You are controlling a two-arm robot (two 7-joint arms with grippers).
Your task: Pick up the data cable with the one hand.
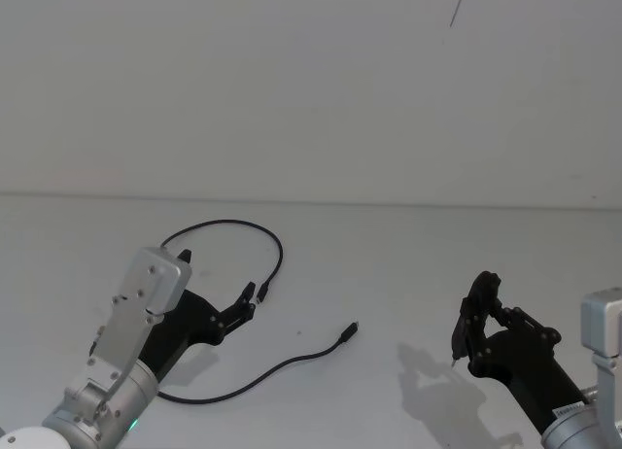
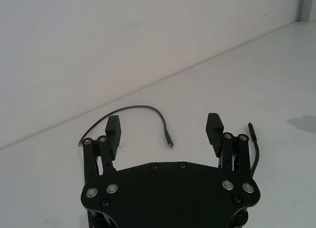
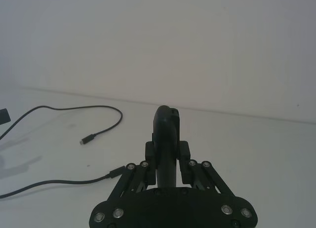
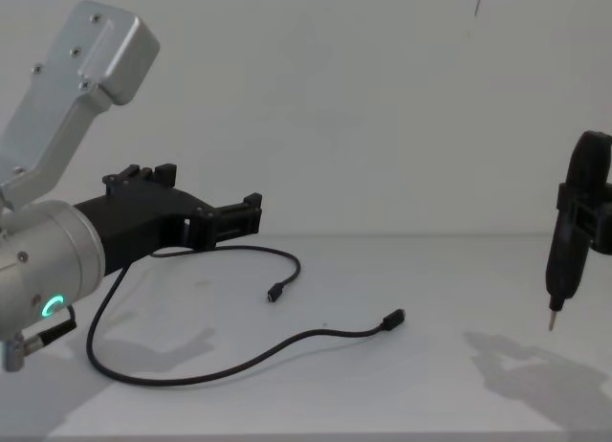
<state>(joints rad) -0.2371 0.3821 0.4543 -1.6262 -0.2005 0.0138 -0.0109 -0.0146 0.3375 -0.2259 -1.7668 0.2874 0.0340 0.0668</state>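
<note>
Nearest, the black angular two-finger left gripper (image 2: 164, 124) on its silver arm hovers above the white counter (image 1: 408, 274), its fingers (image 2: 112, 132) spread wide and holding nothing. Off to the right, the right gripper (image 3: 166, 154) hangs with its fingers clamped on a dark pen-like pointed tool (image 4: 562, 255). Beyond the left fingers, the long thin black data cable (image 1: 281, 257) lies loosely curved on the counter, one plug ahead of the gap between them.

Stretch of data cable (image 1: 243, 223) hidden under left claw (image 1: 218, 277) in head view; plug (image 1: 352, 329) shape too small, perhaps flat.
</note>
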